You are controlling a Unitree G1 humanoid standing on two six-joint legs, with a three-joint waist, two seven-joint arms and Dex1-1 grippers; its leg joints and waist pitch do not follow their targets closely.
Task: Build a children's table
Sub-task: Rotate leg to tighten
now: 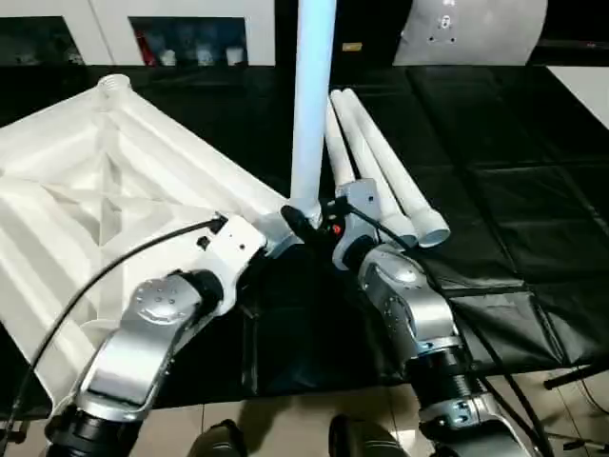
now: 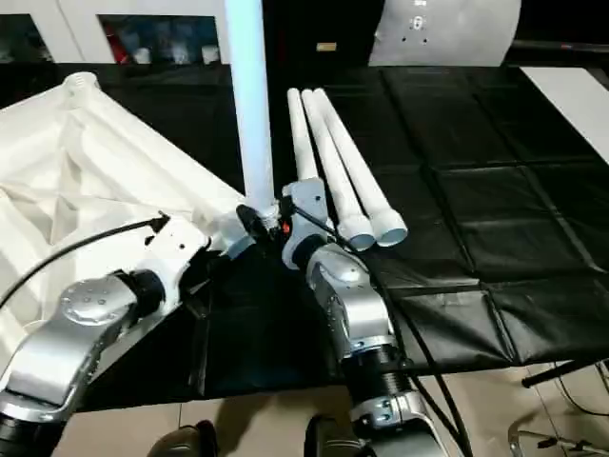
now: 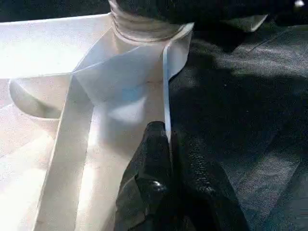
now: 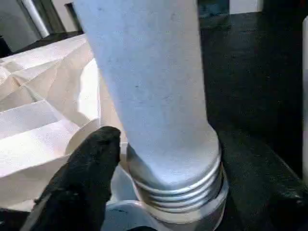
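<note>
White plastic: the tabletop (image 1: 105,190) lies underside up on the black-covered work surface (image 1: 495,152), ribs showing.
Done so far: one leg (image 1: 312,105) stands upright in the near corner socket (image 4: 159,211); in the right wrist view several thread turns show above the socket, so I judge it only partly screwed home.
Left to do: three legs (image 1: 381,167) lie side by side on the black surface, just right of the standing one. The far corner socket (image 1: 114,88) is empty; the other corners cannot be made out.
Left gripper (image 3: 169,144): fingers pinched shut on a thin upright rib of the tabletop beside the near socket, forearm reaching in from the lower left.
Right gripper (image 1: 328,214): at the foot of the standing leg, one finger (image 4: 91,159) apart from the threads; jaws look parted, not clamping the leg.
</note>
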